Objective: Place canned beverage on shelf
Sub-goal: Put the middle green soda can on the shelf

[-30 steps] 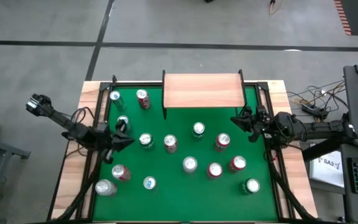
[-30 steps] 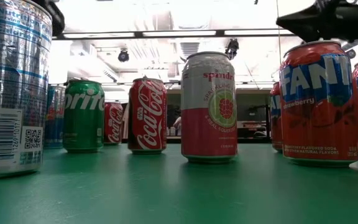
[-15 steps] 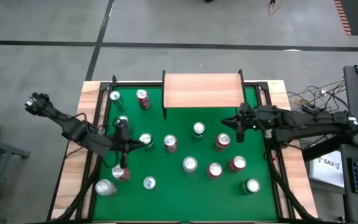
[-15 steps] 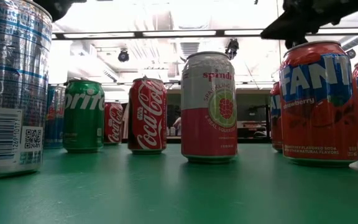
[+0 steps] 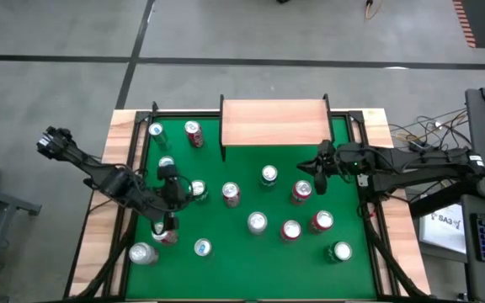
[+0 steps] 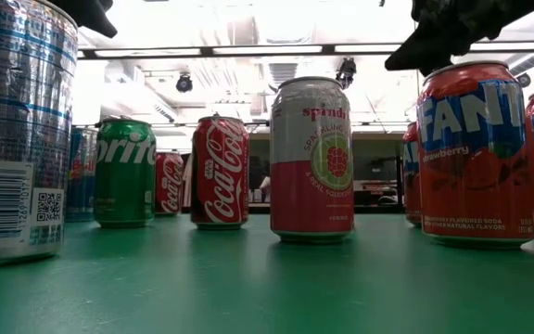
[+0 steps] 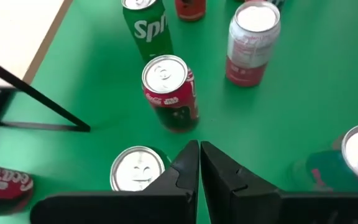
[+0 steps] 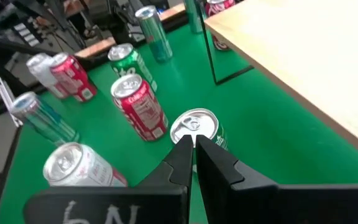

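Upright cans (image 5: 257, 222) crowd the green desk (image 5: 234, 265); the shelf (image 5: 274, 121) at its far edge is bare. Both hands hang above cans, fingers together, holding nothing: left hand (image 5: 168, 220), right hand (image 5: 319, 166).

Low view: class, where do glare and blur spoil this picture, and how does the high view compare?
Low view: the bright ceiling lights wash out the room behind, and the near silver can at the edge looks soft and bulged. The pink can reads clearly. High view: even light, faint shadows on the green table, and the can tops shine as small white spots.
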Motion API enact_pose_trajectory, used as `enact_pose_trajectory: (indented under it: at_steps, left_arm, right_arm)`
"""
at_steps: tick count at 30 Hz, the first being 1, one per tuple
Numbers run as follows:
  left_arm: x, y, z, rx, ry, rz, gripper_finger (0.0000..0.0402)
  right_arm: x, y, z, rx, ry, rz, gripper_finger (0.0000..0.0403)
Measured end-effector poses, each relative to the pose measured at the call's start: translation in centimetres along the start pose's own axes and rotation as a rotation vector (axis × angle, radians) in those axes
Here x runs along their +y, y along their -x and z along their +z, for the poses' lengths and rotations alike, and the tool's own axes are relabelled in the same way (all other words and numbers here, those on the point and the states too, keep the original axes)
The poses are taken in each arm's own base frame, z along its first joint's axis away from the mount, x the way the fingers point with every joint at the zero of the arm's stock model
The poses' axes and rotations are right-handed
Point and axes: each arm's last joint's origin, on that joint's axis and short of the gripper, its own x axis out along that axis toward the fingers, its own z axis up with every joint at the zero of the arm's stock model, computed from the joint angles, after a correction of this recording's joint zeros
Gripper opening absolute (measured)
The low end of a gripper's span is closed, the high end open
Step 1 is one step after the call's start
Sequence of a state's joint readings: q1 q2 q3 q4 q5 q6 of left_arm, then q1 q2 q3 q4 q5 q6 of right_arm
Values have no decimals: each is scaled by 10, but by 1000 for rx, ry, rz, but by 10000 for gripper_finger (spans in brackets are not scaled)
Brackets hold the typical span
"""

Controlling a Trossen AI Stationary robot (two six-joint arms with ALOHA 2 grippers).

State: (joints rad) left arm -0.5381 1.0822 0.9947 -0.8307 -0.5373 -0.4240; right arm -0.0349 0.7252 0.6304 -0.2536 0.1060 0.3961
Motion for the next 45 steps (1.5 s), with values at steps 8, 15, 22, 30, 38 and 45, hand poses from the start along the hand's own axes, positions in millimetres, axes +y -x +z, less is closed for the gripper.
enact_pose_trajectory:
  at_steps: [8,15,22,30,38,45]
  left_arm:
    - [3,-8,3,18,-76,-5,0]
    - [3,-14,3,63,24,-44,1]
    - [4,-15,0,85,74,-11,71]
    - [6,-26,-2,78,39,177,239]
    - [3,-39,-4,116,37,221,340]
    - [13,-44,-5,150,50,257,345]
  right_arm:
    - [0,-9,-3,35,18,-15,13]
    - [-1,-18,-7,74,18,-31,13]
    - [-2,-27,-11,112,14,-48,13]
    - [-1,-36,-11,108,15,-44,13]
    - [0,-37,-11,110,25,-36,13]
    - [0,-37,-11,110,58,-34,13]
